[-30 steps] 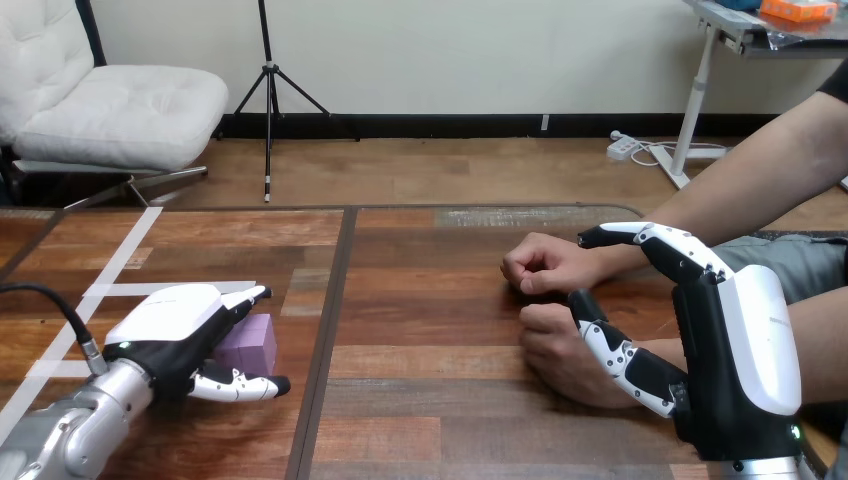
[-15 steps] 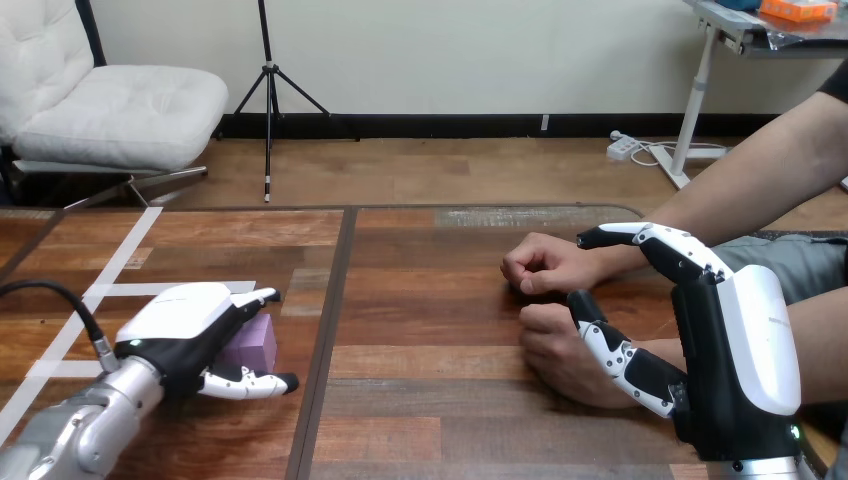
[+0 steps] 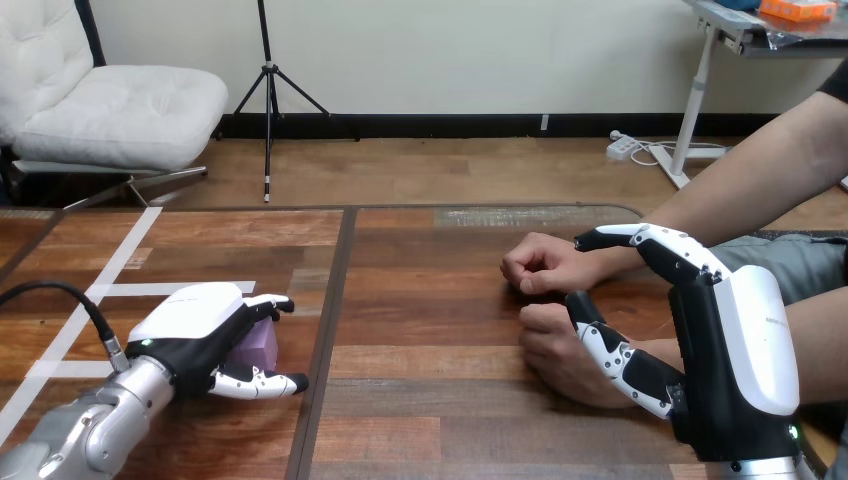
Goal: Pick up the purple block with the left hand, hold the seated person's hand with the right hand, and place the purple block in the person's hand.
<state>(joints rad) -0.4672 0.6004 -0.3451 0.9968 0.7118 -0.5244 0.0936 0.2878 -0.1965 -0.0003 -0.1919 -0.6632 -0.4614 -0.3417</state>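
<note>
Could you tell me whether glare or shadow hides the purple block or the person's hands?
Head view: no glare on the small purple block, though the left hand covers most of it; a pale sheen on the wooden table's far edge; the person's farther hand and nearer hand are evenly lit, soft shadow beneath.

Matt purple block [image 3: 263, 344], wood-grain table [image 3: 430, 300]
</note>
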